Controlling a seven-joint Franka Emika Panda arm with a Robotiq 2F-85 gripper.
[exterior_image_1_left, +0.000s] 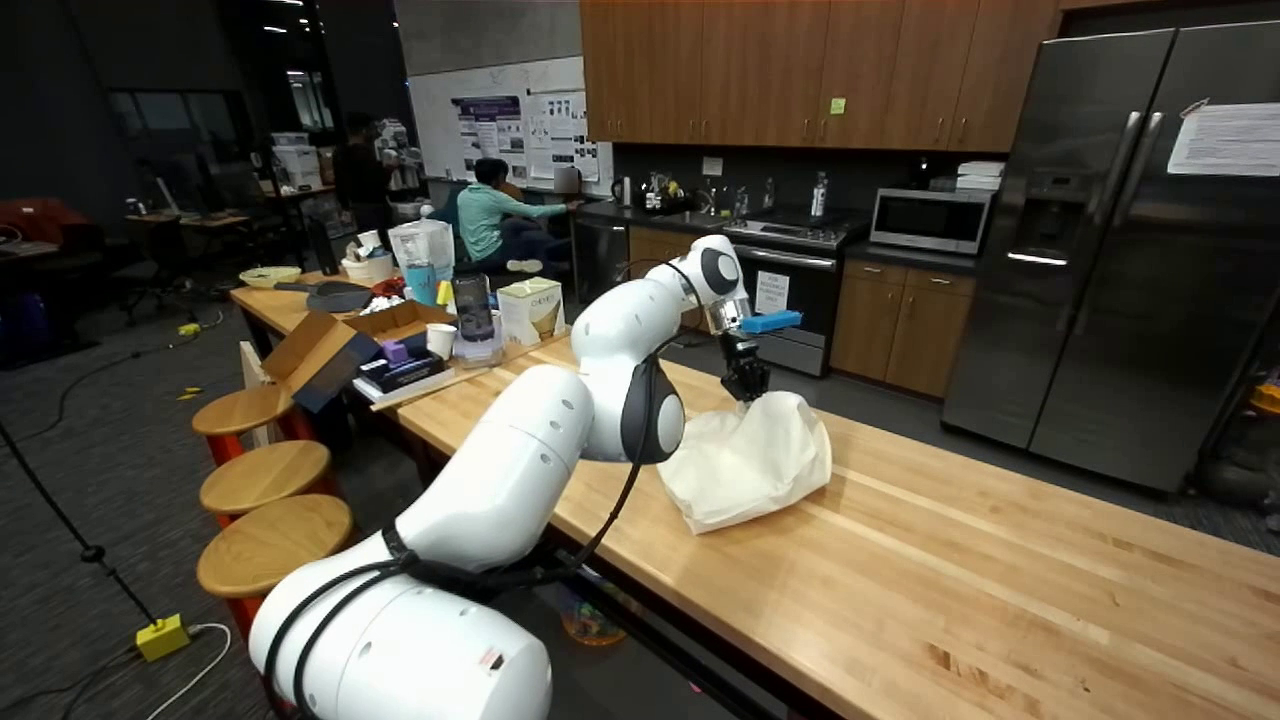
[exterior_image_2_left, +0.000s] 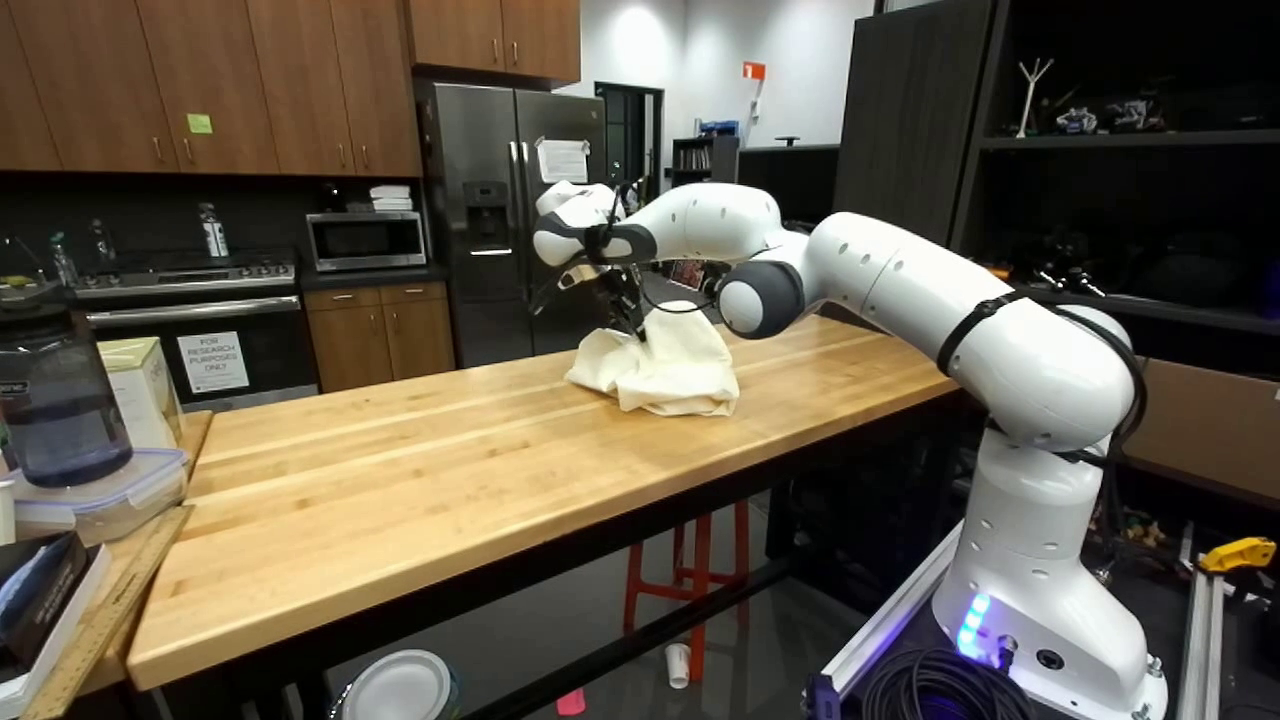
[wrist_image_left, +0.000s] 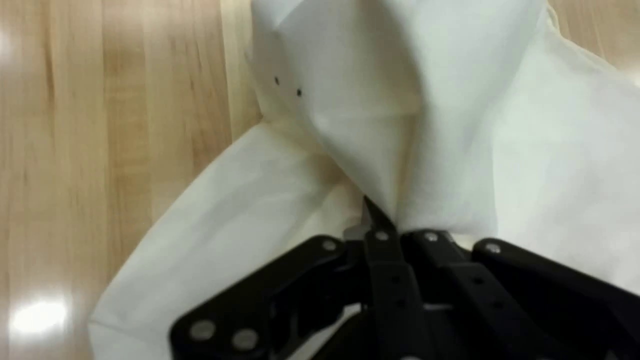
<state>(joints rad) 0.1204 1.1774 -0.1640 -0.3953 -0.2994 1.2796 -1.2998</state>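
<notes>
I see the black gripper (wrist_image_left: 392, 227) squeezed tight, with a pinch of cream cloth (wrist_image_left: 455, 125) between its tips. In the wrist view, a fold pokes toward twelve o'clock, probably because that pinch bunches it. The rest lies on the wooden table (wrist_image_left: 165, 100), showing at ten o'clock.

"Are we in a kitchen? We see a side-by-side refrigerator (exterior_image_1_left: 1100, 290), a microwave (exterior_image_1_left: 928, 220) and an oven (exterior_image_1_left: 812, 300)."
"A lab kitchen, we'd say: the oven's paper sign (exterior_image_2_left: 212, 362) reads 'FOR RESEARCH PURPOSES ONLY', posters (exterior_image_1_left: 558, 130) hang on the whiteboard (exterior_image_1_left: 434, 130), and a Franka Panda arm (exterior_image_2_left: 890, 270) stands at the butcher-block table (exterior_image_2_left: 400, 480)."
</notes>
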